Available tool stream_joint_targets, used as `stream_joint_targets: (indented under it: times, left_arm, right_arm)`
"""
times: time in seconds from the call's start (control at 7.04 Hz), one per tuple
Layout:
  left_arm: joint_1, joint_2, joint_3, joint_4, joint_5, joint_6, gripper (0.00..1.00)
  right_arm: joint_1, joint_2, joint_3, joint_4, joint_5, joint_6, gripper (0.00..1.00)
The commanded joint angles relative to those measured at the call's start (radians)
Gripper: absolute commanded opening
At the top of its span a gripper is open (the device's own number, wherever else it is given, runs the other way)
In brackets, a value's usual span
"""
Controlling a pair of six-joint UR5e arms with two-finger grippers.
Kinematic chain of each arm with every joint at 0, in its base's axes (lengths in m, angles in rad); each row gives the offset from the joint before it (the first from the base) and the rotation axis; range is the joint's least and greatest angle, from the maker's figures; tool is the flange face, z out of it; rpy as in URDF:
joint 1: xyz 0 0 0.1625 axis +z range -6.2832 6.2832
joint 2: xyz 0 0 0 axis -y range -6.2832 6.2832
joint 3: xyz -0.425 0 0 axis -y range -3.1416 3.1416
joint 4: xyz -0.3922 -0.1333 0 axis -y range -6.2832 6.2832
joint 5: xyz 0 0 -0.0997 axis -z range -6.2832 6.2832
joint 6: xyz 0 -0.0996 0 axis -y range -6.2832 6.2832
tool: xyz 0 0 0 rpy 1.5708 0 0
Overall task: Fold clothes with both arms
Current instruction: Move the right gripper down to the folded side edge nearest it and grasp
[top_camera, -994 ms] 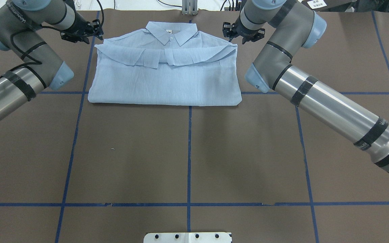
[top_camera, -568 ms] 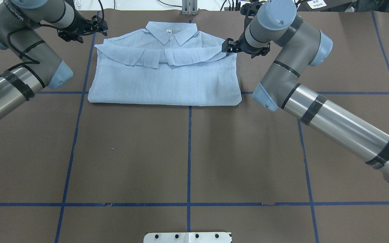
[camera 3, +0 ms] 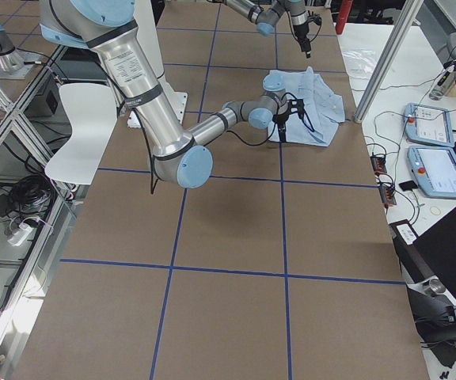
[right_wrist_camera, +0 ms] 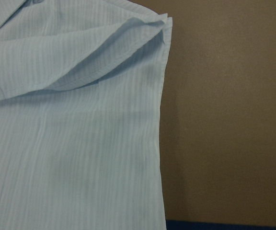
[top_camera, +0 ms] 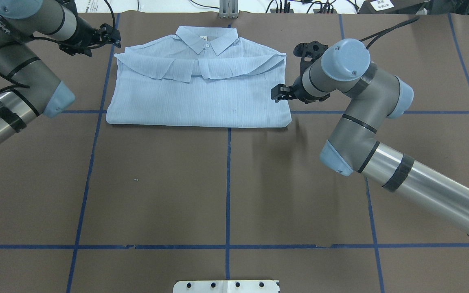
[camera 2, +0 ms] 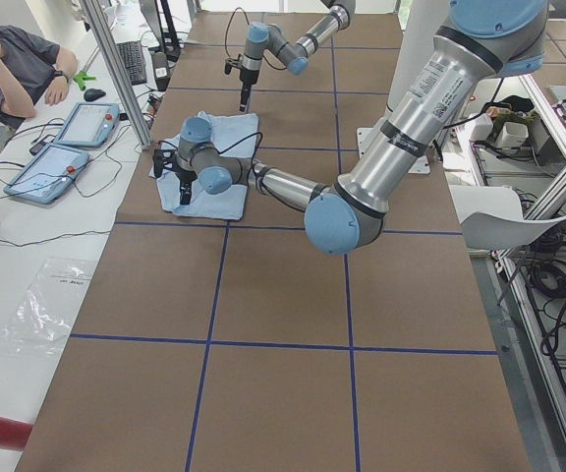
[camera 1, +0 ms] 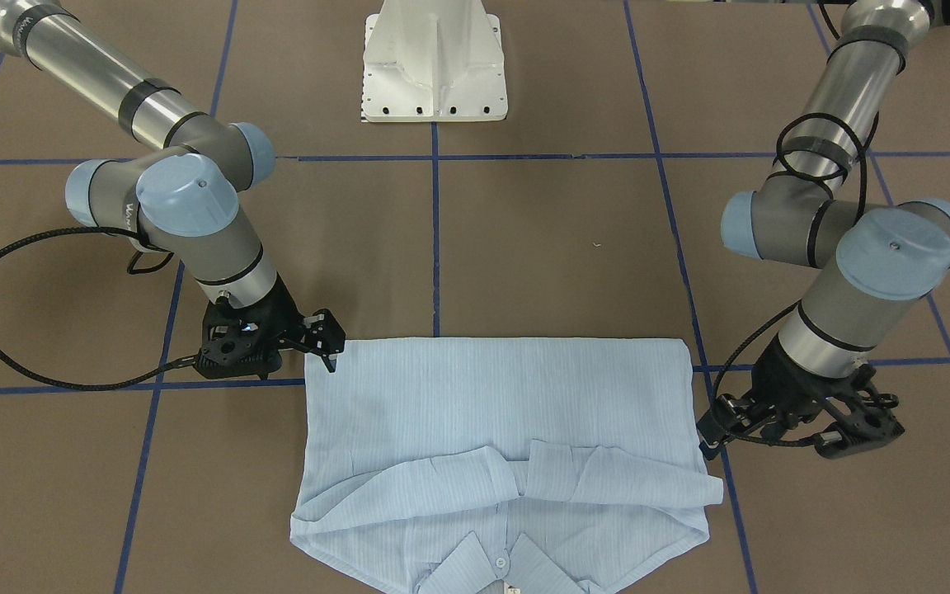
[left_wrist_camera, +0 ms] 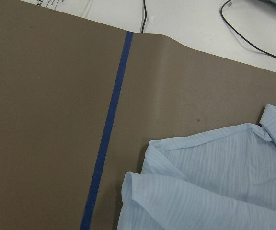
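Lying folded, thin finely striped pale-blue shirt (top_camera: 198, 95); left tool (top_camera: 111, 35), right tool (camera 1: 326, 340) both released

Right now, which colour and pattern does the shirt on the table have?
The shirt is pale blue with fine stripes. The right wrist view shows this best.
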Motion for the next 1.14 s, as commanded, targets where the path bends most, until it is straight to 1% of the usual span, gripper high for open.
stream_joint_targets:
  times: [0.0,0.28,0.43,0.57,0.71,0.85,0.99]
  left_arm:
    - [-0.001,0.01,-0.021,0.002,0.0,0.0,0.99]
    - [-0.001,0.026,-0.047,0.002,-0.002,0.0,0.99]
    - [-0.003,0.026,-0.047,0.002,-0.002,0.0,0.99]
    - [-0.003,0.038,-0.05,0.0,-0.002,-0.001,0.99]
    - [-0.001,0.049,-0.067,0.0,-0.002,-0.001,0.99]
    - [-0.003,0.05,-0.072,0.0,0.0,-0.001,0.99]
    - [-0.001,0.055,-0.072,0.0,0.0,0.0,0.99]
  right_arm:
    - [-0.03,-0.013,0.012,-0.002,-0.002,0.001,1.0]
    - [-0.073,-0.024,0.01,-0.004,-0.029,0.001,1.0]
    - [-0.074,-0.022,0.015,-0.022,-0.035,0.001,0.99]
    - [-0.078,-0.011,0.015,-0.057,-0.035,-0.001,0.9]
    - [-0.078,-0.017,0.015,-0.06,-0.035,-0.002,0.74]
    - [-0.078,-0.021,0.015,-0.062,-0.034,-0.002,0.61]
    - [-0.081,-0.024,0.016,-0.062,-0.034,-0.002,0.61]
